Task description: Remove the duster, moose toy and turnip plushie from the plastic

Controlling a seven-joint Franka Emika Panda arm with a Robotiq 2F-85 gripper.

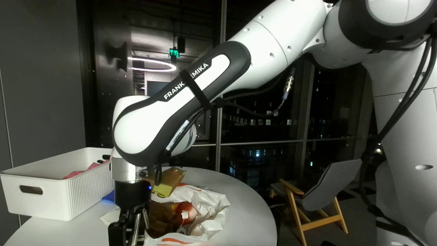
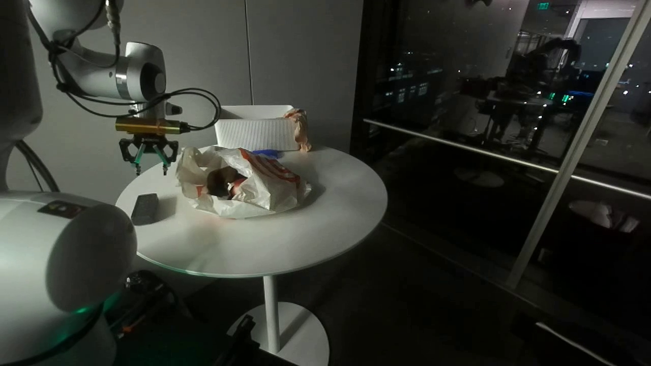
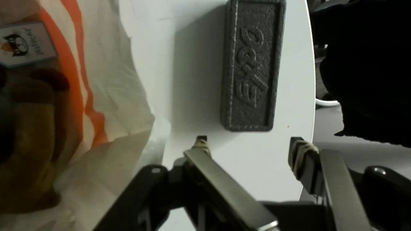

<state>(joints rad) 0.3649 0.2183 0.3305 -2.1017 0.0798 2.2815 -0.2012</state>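
Since the Expo eraser point(image 3: 252, 65) already sits beside the plastic bag point(image 2: 274, 190), the gripper point(image 2: 151, 171) (jaws spread) should probably dip in and grab moose plush point(image 3: 32, 138), not bag.

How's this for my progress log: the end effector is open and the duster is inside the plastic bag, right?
The duster isn't inside: the wrist view shows it on the table, beside the plastic bag. The end effector is open.

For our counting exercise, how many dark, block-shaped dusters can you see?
1: the duster lies on the table, beside the plastic bag. More could be hidden inside the bag or white bin.
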